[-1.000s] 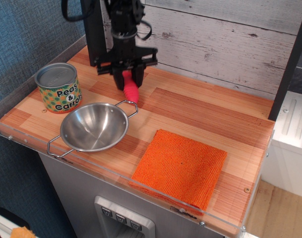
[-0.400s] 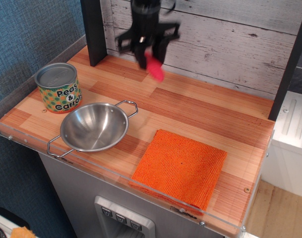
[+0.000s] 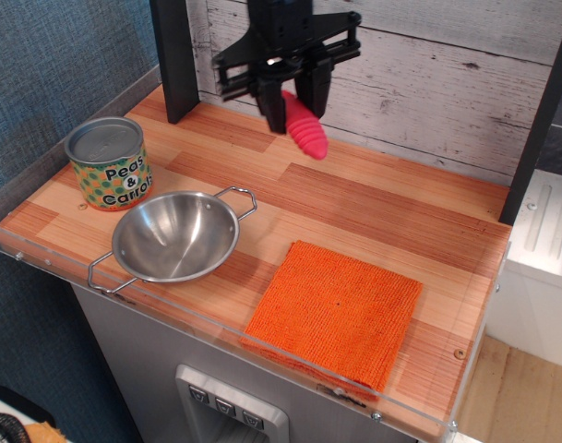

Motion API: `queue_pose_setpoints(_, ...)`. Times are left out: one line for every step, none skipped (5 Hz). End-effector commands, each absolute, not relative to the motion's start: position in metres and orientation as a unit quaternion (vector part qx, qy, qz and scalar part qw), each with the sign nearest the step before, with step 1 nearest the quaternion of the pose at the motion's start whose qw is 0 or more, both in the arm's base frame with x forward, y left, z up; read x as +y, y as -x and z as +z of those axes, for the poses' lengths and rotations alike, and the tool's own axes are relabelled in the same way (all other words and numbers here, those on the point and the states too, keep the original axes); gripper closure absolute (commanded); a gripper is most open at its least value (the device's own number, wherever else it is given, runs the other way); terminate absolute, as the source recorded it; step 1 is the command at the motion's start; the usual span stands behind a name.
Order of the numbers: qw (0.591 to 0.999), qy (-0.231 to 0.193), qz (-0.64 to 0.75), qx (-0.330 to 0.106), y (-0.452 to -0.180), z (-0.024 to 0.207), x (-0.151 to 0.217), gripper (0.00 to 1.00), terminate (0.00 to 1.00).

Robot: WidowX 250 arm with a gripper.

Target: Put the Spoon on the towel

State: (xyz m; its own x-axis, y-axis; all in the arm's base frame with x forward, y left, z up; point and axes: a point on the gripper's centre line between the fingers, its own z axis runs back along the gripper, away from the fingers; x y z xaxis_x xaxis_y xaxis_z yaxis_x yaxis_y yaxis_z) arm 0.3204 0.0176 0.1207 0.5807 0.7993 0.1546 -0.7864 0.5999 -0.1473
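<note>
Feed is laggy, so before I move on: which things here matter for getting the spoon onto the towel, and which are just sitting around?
Part of the job:
- Spoon, pink handle hanging from the gripper, lifted above the counter
- towel, orange, flat at the front right

Just lying about:
- steel bowl
- Peas & Carrots can

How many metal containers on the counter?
2. The can stands at the back left; the steel bowl sits just in front of it, to its right. None look hidden.
</note>
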Motion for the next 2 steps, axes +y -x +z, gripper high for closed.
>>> queue_pose_setpoints(0.864, 0.079, 0.488, -0.095, -0.270, 0.129, -0.018, 1.00, 0.00)
queue_pose_setpoints(0.873, 0.080, 0.472, -0.092, -0.255, 0.114, -0.032, 1.00, 0.00)
